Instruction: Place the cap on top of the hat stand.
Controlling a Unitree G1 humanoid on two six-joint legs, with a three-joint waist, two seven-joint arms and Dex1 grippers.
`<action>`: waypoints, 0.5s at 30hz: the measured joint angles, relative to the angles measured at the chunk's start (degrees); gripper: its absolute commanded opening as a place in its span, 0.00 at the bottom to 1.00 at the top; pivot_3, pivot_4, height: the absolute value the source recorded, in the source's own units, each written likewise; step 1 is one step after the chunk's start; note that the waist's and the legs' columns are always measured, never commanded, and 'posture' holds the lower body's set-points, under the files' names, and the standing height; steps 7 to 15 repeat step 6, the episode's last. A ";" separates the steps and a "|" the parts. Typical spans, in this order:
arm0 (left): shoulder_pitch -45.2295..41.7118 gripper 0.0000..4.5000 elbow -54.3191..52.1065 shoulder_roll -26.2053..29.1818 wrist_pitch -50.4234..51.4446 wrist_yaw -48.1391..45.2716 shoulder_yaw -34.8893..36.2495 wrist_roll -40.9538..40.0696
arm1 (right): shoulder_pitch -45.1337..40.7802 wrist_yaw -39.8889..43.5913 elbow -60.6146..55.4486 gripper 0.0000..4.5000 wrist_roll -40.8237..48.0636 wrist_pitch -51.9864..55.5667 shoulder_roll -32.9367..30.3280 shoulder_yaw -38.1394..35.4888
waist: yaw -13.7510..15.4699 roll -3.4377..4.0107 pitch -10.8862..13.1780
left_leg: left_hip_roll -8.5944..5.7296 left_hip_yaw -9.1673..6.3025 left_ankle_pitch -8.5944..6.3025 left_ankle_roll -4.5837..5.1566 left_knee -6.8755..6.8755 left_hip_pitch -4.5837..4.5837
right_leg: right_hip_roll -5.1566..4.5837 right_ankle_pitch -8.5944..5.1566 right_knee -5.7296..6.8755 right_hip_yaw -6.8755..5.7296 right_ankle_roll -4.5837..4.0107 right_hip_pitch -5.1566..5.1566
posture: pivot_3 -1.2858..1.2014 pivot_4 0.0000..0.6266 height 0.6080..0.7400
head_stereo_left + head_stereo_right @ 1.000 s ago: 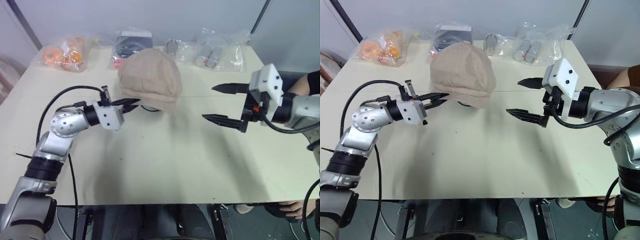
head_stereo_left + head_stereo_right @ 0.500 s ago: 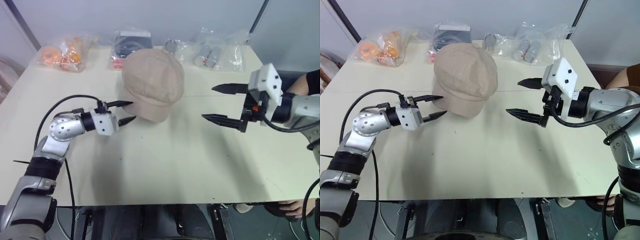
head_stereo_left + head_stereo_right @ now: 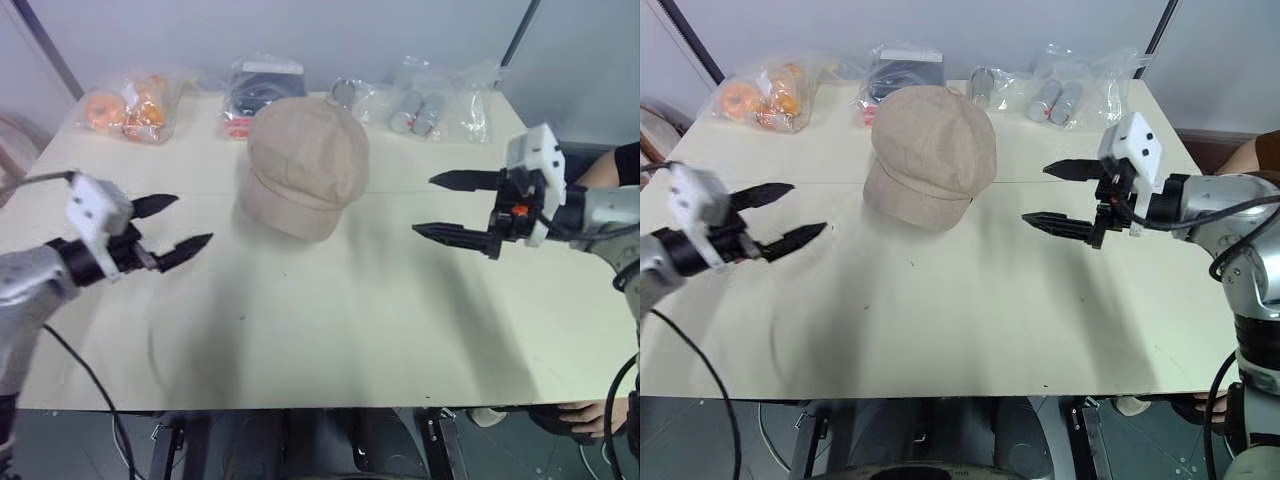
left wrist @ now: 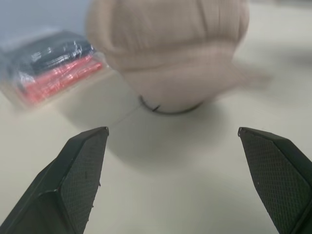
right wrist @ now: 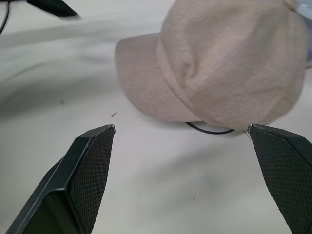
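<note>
Cap (image 3: pixel 305 160) on hat stand (image 5: pixel 209 129) — seemingly settled.

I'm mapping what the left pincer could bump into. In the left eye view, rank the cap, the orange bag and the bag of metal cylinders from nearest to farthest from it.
From the left pincer, which stands open:
1. The cap, mid-table toward the back.
2. The orange bag, at the far left edge; close to call against the cap.
3. The bag of metal cylinders, far right edge, clearly farthest.

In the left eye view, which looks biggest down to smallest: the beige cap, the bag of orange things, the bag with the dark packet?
1. The cap, clearly largest.
2. and 3. The orange bag and the dark-packet bag look alike; both lie farther back, so no ranking.
</note>
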 measured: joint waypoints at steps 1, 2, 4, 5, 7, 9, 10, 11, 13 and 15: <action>-0.64 0.99 0.46 1.22 3.15 -0.48 2.78 -3.71 | -0.68 0.35 1.20 1.00 0.33 0.17 -0.01 -0.15 | -0.01 0.00 0.00 | -0.01 0.01 0.00 0.00 -0.01 0.00 | 0.02 -0.01 -0.01 0.00 -0.01 -0.01 | 0.52 0.24 1.00; -1.50 0.99 1.22 2.19 5.94 -1.20 5.21 -6.91 | -1.47 0.70 2.48 1.00 0.66 0.45 0.02 -0.22 | -0.05 0.01 0.01 | -0.03 0.03 0.00 0.00 -0.01 0.00 | 0.01 -0.02 0.01 0.00 -0.02 -0.01 | 0.52 0.24 1.00; -3.02 0.99 3.40 4.51 9.87 -2.20 8.54 -10.33 | -3.08 1.40 5.42 1.00 0.94 1.03 0.21 -0.25 | -0.10 0.00 0.01 | -0.12 0.06 0.00 0.00 -0.01 0.00 | 0.02 -0.09 0.00 0.01 -0.15 -0.02 | 0.52 0.24 1.00; -3.85 0.99 4.38 5.48 11.06 -2.55 9.46 -10.77 | -3.95 1.54 7.09 1.00 0.93 1.22 0.51 -0.26 | -0.11 0.01 0.01 | -0.14 0.08 0.00 0.00 -0.02 0.00 | 0.02 -0.09 0.00 0.01 -0.16 -0.02 | 0.52 0.24 1.00; -4.05 0.99 4.76 5.86 11.58 -2.96 9.94 -10.77 | -4.47 1.64 7.99 1.00 0.92 1.28 0.74 -0.24 | -0.10 0.01 0.01 | -0.15 0.12 0.00 0.00 -0.03 0.00 | 0.02 -0.09 0.00 0.01 -0.16 -0.03 | 0.52 0.24 1.00; -4.05 0.99 4.76 5.86 11.58 -2.96 9.94 -10.77 | -4.47 1.64 7.99 1.00 0.92 1.28 0.74 -0.24 | -0.10 0.01 0.01 | -0.15 0.12 0.00 0.00 -0.03 0.00 | 0.02 -0.09 0.00 0.01 -0.16 -0.03 | 0.52 0.24 1.00; -4.05 0.99 4.76 5.86 11.58 -2.96 9.94 -10.77 | -4.47 1.64 7.99 1.00 0.92 1.28 0.74 -0.24 | -0.10 0.01 0.01 | -0.15 0.12 0.00 0.00 -0.03 0.00 | 0.02 -0.09 0.00 0.01 -0.16 -0.03 | 0.52 0.24 1.00; -4.05 0.99 4.76 5.86 11.58 -2.96 9.94 -10.77 | -4.47 1.64 7.99 1.00 0.92 1.28 0.74 -0.24 | -0.10 0.01 0.01 | -0.15 0.12 0.00 0.00 -0.03 0.00 | 0.02 -0.09 0.00 0.01 -0.16 -0.03 | 0.52 0.24 1.00; -4.05 0.99 4.76 5.86 11.58 -2.96 9.94 -10.77 | -4.47 1.64 7.99 1.00 0.92 1.28 0.74 -0.24 | -0.10 0.01 0.01 | -0.15 0.12 0.00 0.00 -0.03 0.00 | 0.02 -0.09 0.00 0.01 -0.16 -0.03 | 0.52 0.24 1.00; -4.05 0.99 4.76 5.86 11.58 -2.96 9.94 -10.77 | -4.47 1.64 7.99 1.00 0.92 1.28 0.74 -0.24 | -0.10 0.01 0.01 | -0.15 0.12 0.00 0.00 -0.03 0.00 | 0.02 -0.09 0.00 0.01 -0.16 -0.03 | 0.52 0.24 1.00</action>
